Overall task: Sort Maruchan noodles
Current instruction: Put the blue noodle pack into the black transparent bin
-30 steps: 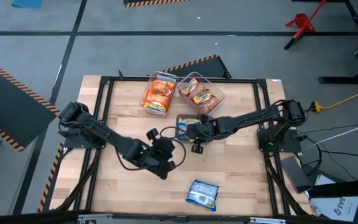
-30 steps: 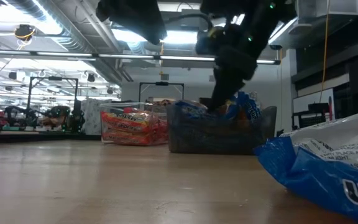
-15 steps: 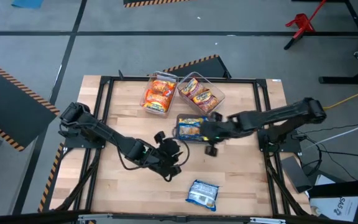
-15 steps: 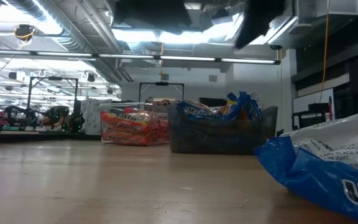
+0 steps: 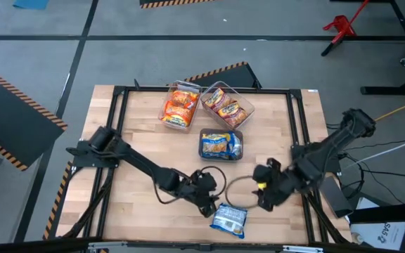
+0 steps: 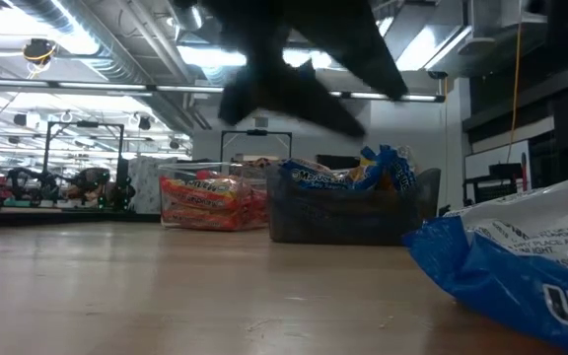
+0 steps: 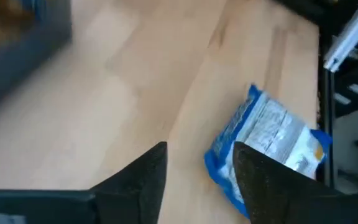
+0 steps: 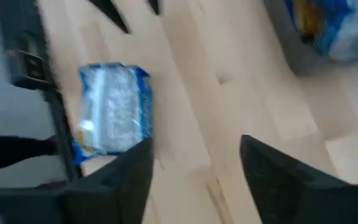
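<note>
One blue-and-white Maruchan noodle packet (image 5: pixel 229 218) lies flat on the wooden table near its front edge; it also shows in the left wrist view (image 7: pixel 272 143) and the low view (image 6: pixel 521 266). My left gripper (image 5: pixel 209 205) (image 7: pixel 197 165) hangs open just left of and above that packet's end. My right gripper (image 5: pixel 264 197) (image 8: pixel 194 163) is open over bare table to the packet's right, with nothing between its fingers. Three clear bins hold other packets: orange (image 5: pixel 180 105), red (image 5: pixel 225 105) and blue (image 5: pixel 221 145).
The three bins stand together at the table's far middle; the blue bin (image 6: pixel 348 202) and the orange bin (image 6: pixel 210 202) show across the table in the low view. Bare wood lies between the bins and the loose packet. The black table frame (image 5: pixel 118 140) borders the board.
My right gripper has risen out of the blue bin and swung toward the table's near right, turning as it went. My left gripper has moved down and toward the near edge, up to the loose blue packet. The packet has not moved.
</note>
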Controlling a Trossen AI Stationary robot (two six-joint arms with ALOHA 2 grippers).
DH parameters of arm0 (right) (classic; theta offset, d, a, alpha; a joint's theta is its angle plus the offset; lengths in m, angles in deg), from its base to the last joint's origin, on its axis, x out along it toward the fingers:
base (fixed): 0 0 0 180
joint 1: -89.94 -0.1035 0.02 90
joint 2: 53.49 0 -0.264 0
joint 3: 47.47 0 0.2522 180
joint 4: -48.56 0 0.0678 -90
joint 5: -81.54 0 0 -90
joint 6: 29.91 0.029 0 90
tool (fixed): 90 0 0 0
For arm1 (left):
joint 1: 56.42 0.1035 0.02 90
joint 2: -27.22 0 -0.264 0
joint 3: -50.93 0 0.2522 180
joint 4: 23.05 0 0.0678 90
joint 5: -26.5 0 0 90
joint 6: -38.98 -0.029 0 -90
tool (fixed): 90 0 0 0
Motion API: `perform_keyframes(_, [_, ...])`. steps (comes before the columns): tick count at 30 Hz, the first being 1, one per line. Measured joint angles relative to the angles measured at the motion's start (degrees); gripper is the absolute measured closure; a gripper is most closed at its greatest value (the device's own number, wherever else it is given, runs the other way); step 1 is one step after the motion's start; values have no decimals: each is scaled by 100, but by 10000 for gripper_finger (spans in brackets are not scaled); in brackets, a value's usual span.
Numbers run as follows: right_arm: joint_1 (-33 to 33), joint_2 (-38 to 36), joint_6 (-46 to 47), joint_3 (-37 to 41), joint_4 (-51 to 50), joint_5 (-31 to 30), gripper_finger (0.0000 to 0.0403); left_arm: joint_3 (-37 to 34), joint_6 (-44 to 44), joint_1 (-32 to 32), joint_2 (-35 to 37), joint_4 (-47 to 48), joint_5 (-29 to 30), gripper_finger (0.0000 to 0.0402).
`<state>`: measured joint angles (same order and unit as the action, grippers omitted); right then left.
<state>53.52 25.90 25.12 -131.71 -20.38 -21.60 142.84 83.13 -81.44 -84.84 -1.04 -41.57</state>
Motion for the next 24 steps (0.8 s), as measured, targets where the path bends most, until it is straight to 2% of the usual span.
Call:
perform_keyframes(4, [-601,-4,777,564,314,-510,147,0,1177,12,-408,-9,-515,214])
perform_keyframes(6, [-821,0,1127,880,517,-563,137,0,1821,10,-534,-214,-772,214])
perform_keyframes(9, [-1092,-2,1426,1331,1294,-624,131,2,2107,-85,-584,-547,-1126,214])
perform_keyframes(11, [-1240,-2,1650,1637,1734,-721,130,2,2204,-191,-584,-593,-1147,215])
perform_keyframes(13, [-1355,0,1855,1896,2207,-863,130,2,2550,-268,-584,-556,-984,215])
perform_keyframes(15, [-1461,-2,2040,2111,2502,-1044,130,2,2960,-314,-584,-546,-554,215])
perform_keyframes(18, [-1502,0,2242,2330,2780,-1220,130,2,3074,-359,-584,-548,44,215])
perform_keyframes(24, [-1500,0,2255,2374,2852,-1389,129,2,3074,-349,-584,-781,125,215])
